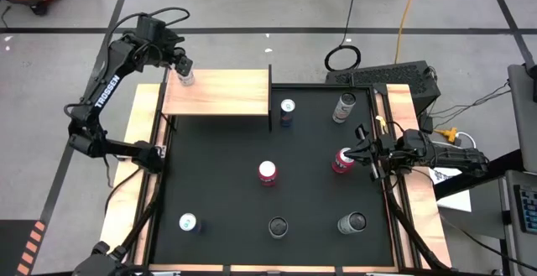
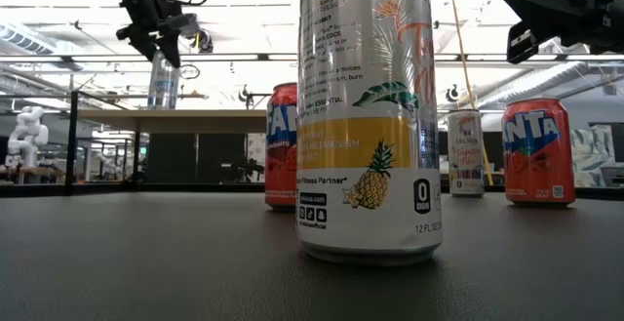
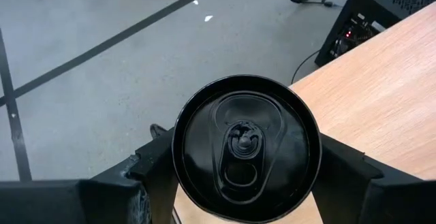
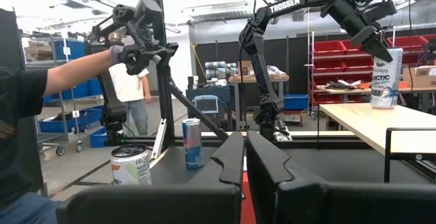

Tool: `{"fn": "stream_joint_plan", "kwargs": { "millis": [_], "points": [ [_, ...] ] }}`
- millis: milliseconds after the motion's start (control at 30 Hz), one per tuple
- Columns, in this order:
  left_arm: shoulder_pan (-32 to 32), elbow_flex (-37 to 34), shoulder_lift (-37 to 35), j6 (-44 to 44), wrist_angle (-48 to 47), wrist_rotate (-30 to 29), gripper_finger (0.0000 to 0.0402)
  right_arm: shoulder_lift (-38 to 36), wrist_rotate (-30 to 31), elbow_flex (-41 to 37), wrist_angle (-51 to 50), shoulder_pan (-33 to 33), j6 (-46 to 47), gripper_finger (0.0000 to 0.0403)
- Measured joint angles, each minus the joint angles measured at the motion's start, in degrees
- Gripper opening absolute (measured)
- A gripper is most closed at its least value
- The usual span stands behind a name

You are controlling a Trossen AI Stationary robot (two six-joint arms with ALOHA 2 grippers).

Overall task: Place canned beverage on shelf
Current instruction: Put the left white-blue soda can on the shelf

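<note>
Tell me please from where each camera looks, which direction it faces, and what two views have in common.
High view: above the table, straight down; both arms, shelf.
Low view: table height, across the black mat; pineapple can close, left gripper above.
Left wrist view: down on the gripped can's top, over the shelf's edge.
Right wrist view: past shut right gripper toward the left arm.
Shared: high and right wrist views both show the Red Bull can.

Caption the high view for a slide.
Left gripper sets a can on the shelf; right gripper waits shut.
</note>
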Motion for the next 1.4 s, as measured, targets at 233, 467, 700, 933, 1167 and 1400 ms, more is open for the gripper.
{"fn": "stream_joint_plan", "kwargs": {
  "millis": [233,467,700,933,1167,1400],
  "points": [
    [-0.03,0.02,-0.07,0.02,-0.59,0.09,0.0274,0.01,0.00,0.00,-0.02,-0.02,2.32,0.0000],
    [-0.04,0.02,-0.07,0.02,-0.74,0.14,0.0276,-0.01,0.00,0.00,-0.02,-0.02,2.35,0.0000],
    [-0.04,0.04,-0.07,0.23,-0.96,0.32,0.0277,0.00,0.00,0.00,-0.02,-0.02,2.35,0.0000],
    [-0.04,0.04,-0.07,0.26,-1.00,0.37,0.0277,0.01,0.00,0.00,0.00,-0.01,2.34,0.0000],
    [-0.04,0.04,-0.04,0.22,-1.00,0.37,0.0277,0.00,0.00,0.00,0.00,-0.02,2.33,0.0000],
    [-0.04,0.04,-0.04,0.20,-1.02,0.37,0.0277,0.00,0.00,0.00,0.00,-0.02,2.30,0.0000]
  ]
}}
